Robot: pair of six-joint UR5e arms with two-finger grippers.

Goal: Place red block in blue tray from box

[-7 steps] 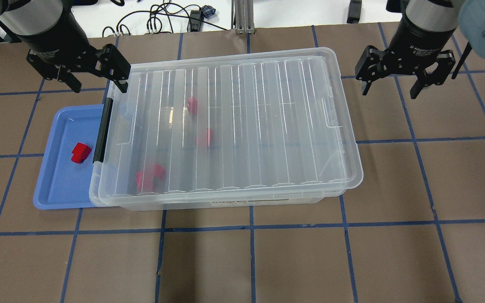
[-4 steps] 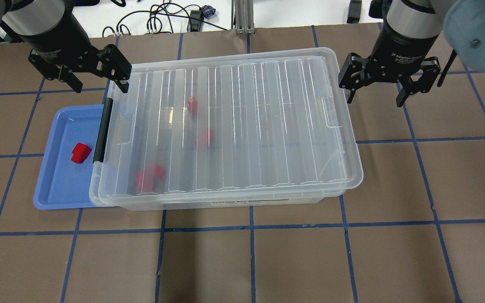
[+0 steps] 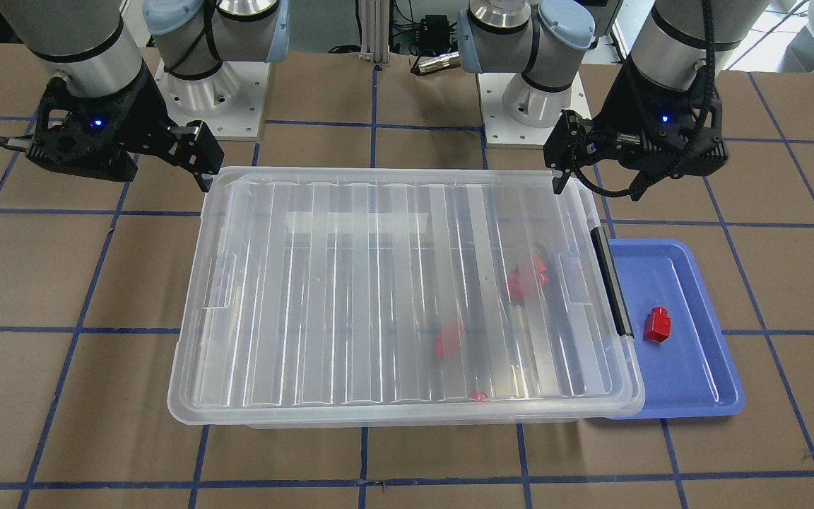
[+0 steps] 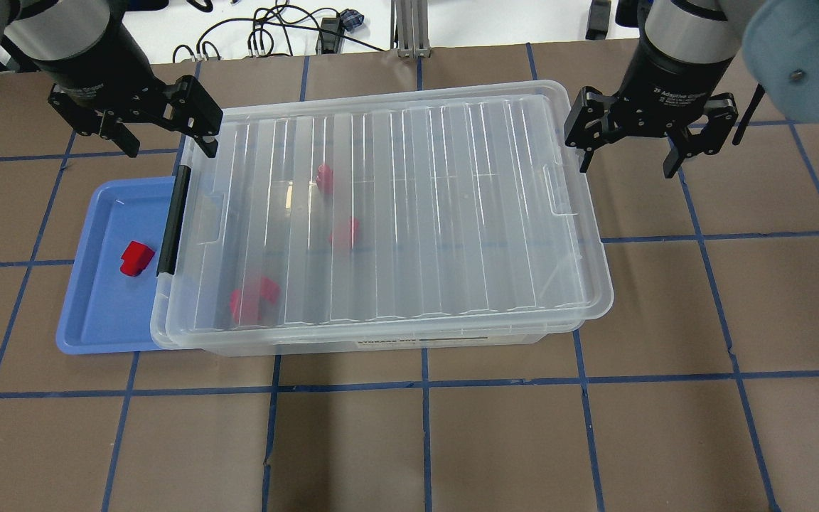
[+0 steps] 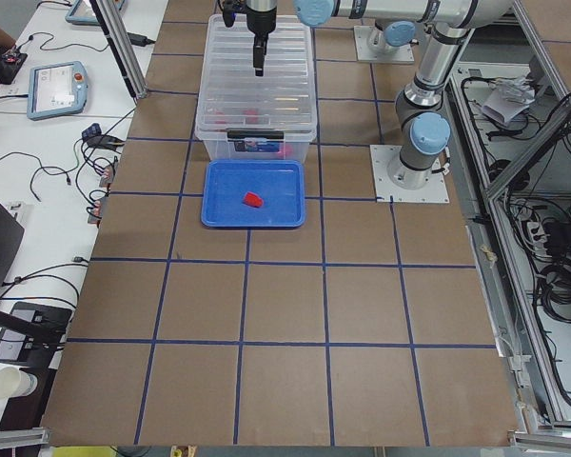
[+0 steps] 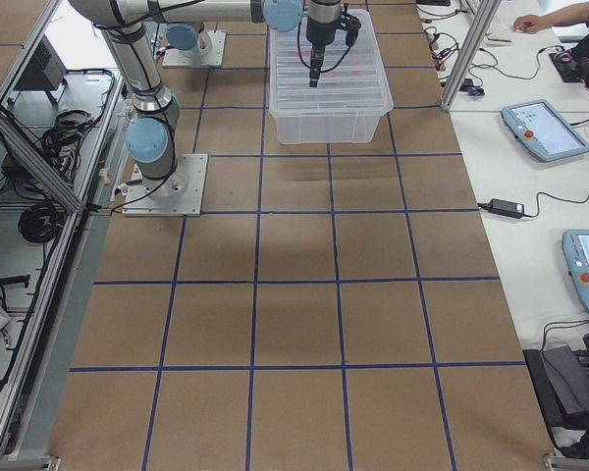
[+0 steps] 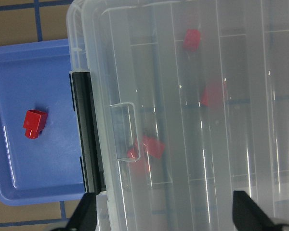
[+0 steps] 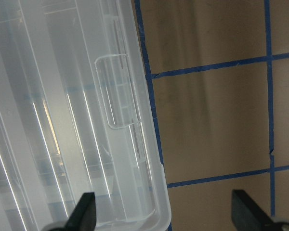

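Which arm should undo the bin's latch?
Left, probably: the open left gripper hangs by the black latch of the clear plastic bin; the right gripper is at the opposite end.

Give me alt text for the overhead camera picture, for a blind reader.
A clear box with its ribbed lid on sits mid-table, blurry red blocks showing through it; one red block lies in the blue tray at its left end, by the black latch. The left gripper and right gripper, both open and empty, hover at the box's upper corners.
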